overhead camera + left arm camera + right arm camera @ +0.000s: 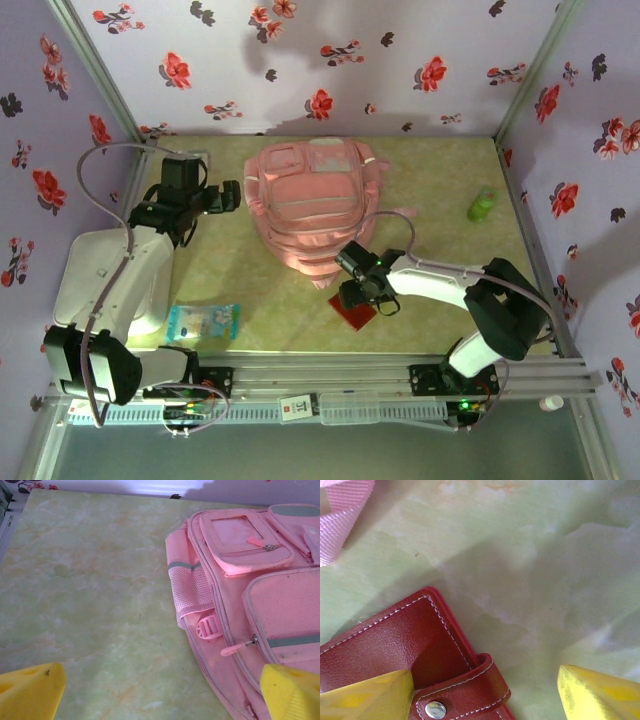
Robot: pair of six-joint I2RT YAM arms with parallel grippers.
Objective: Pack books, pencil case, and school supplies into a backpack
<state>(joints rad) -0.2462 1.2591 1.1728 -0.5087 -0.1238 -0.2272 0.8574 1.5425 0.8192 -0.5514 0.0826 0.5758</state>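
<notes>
**A:** How far along is the packing?

**B:** Early, by my reading. The large soft pale pink fabric backpack lies flat toward the back of the pale green marbled table. The pockets facing the left wrist camera are zipped. Whether anything is inside it, I cannot tell.

**A:** What is outside the bag?

**B:** Two things, besides a small green bottle. The small clear plastic packet with the blue print lies at the near edge, just beside the left arm's base and well apart from the bag. The flat red square leather piece, with its stitched snap strap, lies on the table just off the backpack's near corner.

**A:** Does the right gripper have that one?

**B:** No. The right gripper hangs low over it with its fingers spread. One yellow pad covers the red corner and the other is over bare table, so nothing is clamped.

**A:** And the left?

**B:** The left gripper is beside the backpack's left side, fingers released wide, with nothing between them.

**A:** So what remains?

**B:** As I judge it, nearly everything: the bag needs opening, then the red piece and the packet go in. A small green bottle stands apart on the right.
</notes>
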